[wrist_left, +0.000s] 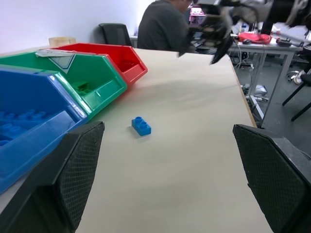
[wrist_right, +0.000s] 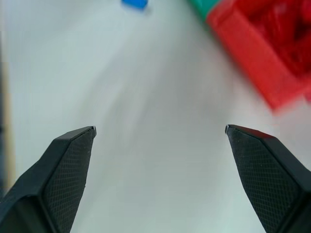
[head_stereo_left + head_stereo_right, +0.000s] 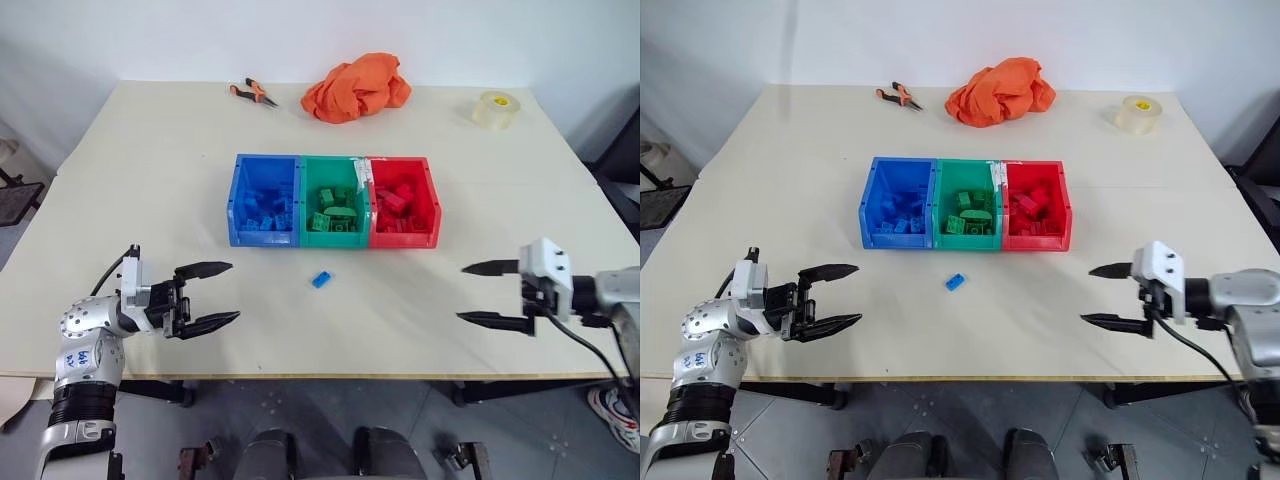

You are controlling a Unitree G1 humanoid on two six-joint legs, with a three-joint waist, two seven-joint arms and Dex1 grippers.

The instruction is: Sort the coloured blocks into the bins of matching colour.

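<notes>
Table (image 3: 150, 160) first, operator: a pale, cream-coloured rectangular top, and you work across it from the near side. Your left gripper (image 3: 222, 293), two black fingers on a silver wrist, hovers over the near left part of the table, pointing right toward the middle, fingers spread apart with nothing between them. At the far edge, left of centre, lie small orange-handled pliers (image 3: 254, 93).

Now the middle. Three joined open-top plastic bins sit in a row: the blue bin (image 3: 240, 190) on the left, the green bin (image 3: 313, 170) in the centre, the red bin (image 3: 430, 195) on the right, walls touching. Each holds a heap of small studded plastic bricks in its own colour: blue bricks (image 3: 268, 212), green bricks (image 3: 336, 210), red bricks (image 3: 396, 208). Just near of the bins, in front of the green one and apart from its wall, a single small blue studded brick (image 3: 321, 279) lies loose on the table, between your two grippers. Behind the bins, at the far edge, sits a crumpled orange cloth (image 3: 357, 87).

Over to the right. A roll of clear tape (image 3: 496, 109) rests in the far right corner. Your right gripper (image 3: 478, 292), black fingers on a white and grey wrist, hangs over the near right part of the table, pointing left, fingers wide apart and holding nothing.
</notes>
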